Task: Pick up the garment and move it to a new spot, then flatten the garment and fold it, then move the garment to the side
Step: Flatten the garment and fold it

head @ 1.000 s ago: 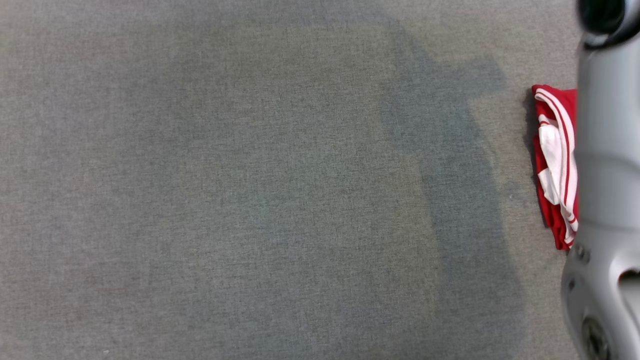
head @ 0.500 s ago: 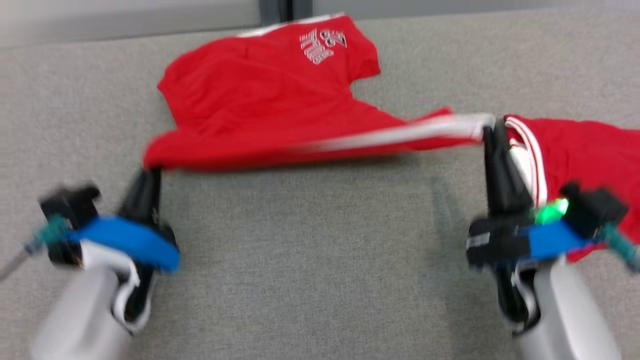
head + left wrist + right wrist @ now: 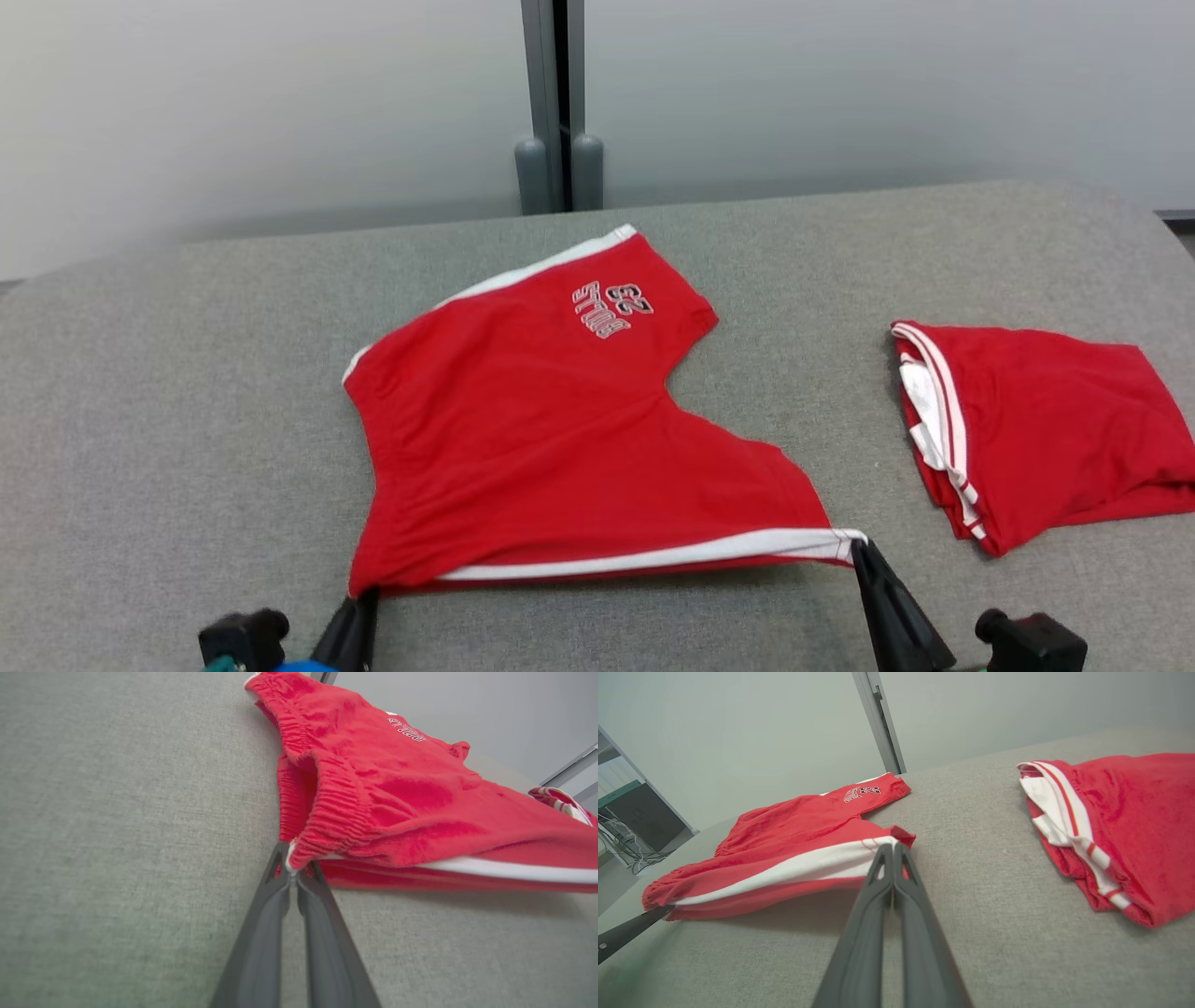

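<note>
head view: red cloth shorts with a white side stripe [image 3: 560,420] lie spread on the grey fabric table [image 3: 187,420]. the left gripper [image 3: 362,597] pinches the near-left waistband corner and the right gripper [image 3: 857,551] the near-right hem (both clamped on cloth). a folded red-and-white garment [image 3: 1036,420] lies apart, right.

The left claw [image 3: 293,867], low at the head view's left, points up and forward, jaws pressed together on the waistband corner of the red shorts [image 3: 560,420]. The right claw [image 3: 893,850], low right, likewise pinches the white-striped hem corner.
</note>
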Robot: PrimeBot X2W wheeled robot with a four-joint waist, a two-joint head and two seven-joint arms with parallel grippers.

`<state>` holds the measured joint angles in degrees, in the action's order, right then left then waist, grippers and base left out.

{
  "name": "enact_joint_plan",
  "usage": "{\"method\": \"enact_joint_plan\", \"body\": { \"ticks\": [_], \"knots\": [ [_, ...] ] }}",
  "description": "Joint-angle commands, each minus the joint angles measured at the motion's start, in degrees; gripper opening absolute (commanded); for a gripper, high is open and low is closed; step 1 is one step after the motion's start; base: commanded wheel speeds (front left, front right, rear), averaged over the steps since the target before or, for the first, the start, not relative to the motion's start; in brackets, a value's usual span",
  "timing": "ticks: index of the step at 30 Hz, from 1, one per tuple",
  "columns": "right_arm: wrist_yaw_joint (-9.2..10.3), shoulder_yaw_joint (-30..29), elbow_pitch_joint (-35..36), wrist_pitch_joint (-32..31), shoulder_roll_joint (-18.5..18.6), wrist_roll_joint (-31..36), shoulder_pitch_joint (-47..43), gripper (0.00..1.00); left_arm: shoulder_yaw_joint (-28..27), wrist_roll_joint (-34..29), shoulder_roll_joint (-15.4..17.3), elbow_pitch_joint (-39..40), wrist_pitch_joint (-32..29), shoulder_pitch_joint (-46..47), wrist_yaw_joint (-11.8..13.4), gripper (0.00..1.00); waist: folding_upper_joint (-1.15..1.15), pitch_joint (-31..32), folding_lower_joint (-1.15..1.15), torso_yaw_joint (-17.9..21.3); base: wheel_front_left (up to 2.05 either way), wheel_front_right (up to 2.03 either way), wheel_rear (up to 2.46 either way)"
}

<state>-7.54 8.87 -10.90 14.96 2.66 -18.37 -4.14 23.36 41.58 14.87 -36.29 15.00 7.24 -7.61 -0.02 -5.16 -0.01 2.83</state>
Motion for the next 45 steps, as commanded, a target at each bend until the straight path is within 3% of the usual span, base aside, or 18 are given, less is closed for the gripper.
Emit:
{"method": "enact_joint_plan", "body": {
  "ticks": [1, 8, 14, 21, 34, 45],
  "knots": [
    [0.08, -0.1, 0.2, 0.3, 0.4, -0.3, -1.9, 0.00, -0.2, -0.3, -0.3, -0.1, 0.2, -1.7, 0.2, 0.00, 0.02, 2.0, 0.01, 1.2, 0.00, 0.00, 0.00],
    [0.05, -0.2, 2.6, 0.3, 0.4, 1.3, -7.0, 0.00, -1.4, -3.2, -2.0, 1.6, 0.2, -8.7, 0.2, 0.00, 0.02, 4.7, 0.01, 0.8, 0.00, 0.00, 0.00],
    [0.05, -1.7, 3.6, 0.3, 0.4, 2.4, -2.8, 0.00, -1.4, -5.1, -2.2, 5.3, 0.2, -7.3, 0.2, 0.00, 0.02, 4.2, 0.01, -1.4, 0.00, 0.00, 0.00],
    [0.04, -2.4, -3.0, 0.2, 0.4, 6.5, 9.6, 0.00, 2.6, -6.5, -0.9, 8.6, 0.2, 0.9, 0.2, 0.00, 0.02, 1.0, 0.01, -4.4, 0.00, 0.00, 0.00],
    [0.04, -5.6, -18.8, 0.2, 0.4, 11.7, 36.7, 0.00, 4.9, 0.8, 0.9, 8.3, 0.3, 16.7, 0.2, 0.00, 0.02, -10.9, 0.01, -8.6, 0.00, 0.00, 0.00],
    [0.04, -11.2, -29.0, 0.3, 0.4, 20.9, 52.7, 0.00, 8.1, 3.6, -0.8, 7.5, 0.2, 26.4, 0.2, 0.00, 0.02, -19.5, 0.01, -12.9, 0.00, 0.00, 0.00]
  ]
}}
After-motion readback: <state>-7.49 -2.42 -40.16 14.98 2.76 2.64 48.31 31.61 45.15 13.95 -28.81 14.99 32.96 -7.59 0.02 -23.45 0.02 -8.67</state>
